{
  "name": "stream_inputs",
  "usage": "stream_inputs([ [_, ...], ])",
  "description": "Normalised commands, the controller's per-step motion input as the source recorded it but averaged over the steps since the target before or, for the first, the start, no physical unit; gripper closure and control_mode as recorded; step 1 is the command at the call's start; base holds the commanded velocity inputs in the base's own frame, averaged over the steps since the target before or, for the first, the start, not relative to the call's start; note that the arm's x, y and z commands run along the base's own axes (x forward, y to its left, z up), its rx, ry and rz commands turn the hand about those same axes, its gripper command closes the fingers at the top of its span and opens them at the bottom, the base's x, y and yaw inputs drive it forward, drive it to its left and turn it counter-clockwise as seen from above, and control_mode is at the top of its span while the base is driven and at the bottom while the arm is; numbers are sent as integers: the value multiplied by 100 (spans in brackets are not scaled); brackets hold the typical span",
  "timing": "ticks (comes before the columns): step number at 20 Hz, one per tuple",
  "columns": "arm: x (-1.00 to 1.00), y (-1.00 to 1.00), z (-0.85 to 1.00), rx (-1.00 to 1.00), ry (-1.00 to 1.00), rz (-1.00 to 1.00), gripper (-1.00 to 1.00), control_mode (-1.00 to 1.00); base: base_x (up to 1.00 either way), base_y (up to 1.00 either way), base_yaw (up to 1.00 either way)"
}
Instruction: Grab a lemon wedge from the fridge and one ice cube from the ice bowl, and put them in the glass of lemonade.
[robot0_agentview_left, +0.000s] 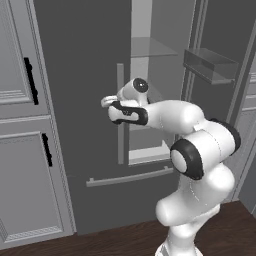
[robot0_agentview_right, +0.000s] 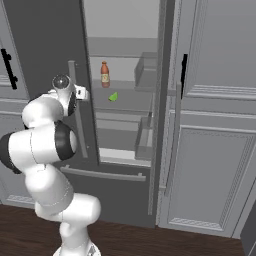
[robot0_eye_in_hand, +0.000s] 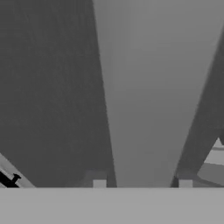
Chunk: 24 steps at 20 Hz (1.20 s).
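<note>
two doors on this fridge (robot0_agentview_right: 50, 30) and just one of them hangs open, so the shelves show through the gap on the right side. going left to right in the right base view: the panelled grey cabinet with the black handle (robot0_agentview_right: 9, 67) at the far left, then the arm with its gripper (robot0_agentview_right: 83, 93) up against the closed left door, right by that door's long vertical handle (robot0_agentview_right: 75, 107). i guess it's parked there because that door blocks part of the way in and needs swinging aside before it reaches the shelf. next over, inside the fridge, an orange bottle (robot0_agentview_right: 105, 74) stands on a glass shelf, and the lemon wedge (robot0_agentview_right: 113, 97) lies a little lower and just right of it, a tiny green bit, untouched and well apart from the hand. further right is the open door (robot0_agentview_right: 162, 100) seen edge-on with its bins. in the hand view a broad pale band runs between the two finger tips (robot0_eye_in_hand: 99, 183), probably the handle, and the tips sit apart on either side of it; whether they're actually squeezing it i can't tell. ice and lemonade steps not started yet, i'd say.
</note>
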Motion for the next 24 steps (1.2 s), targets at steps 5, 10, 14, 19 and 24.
stream_inputs([
  [5, -92, 94, 34, -11, 0, 20, 100, -100, 0, 0, 0],
  [10, -100, 100, 27, -18, 0, 23, 100, -100, 0, 0, 0],
  [14, -100, 100, 32, -21, 0, 22, 100, -100, 0, 0, 0],
  [19, -100, 95, 28, -20, 0, 23, 100, -100, 0, 0, 0],
  [24, -100, 43, 28, -8, -6, 12, 100, -100, 0, 0, 0],
])
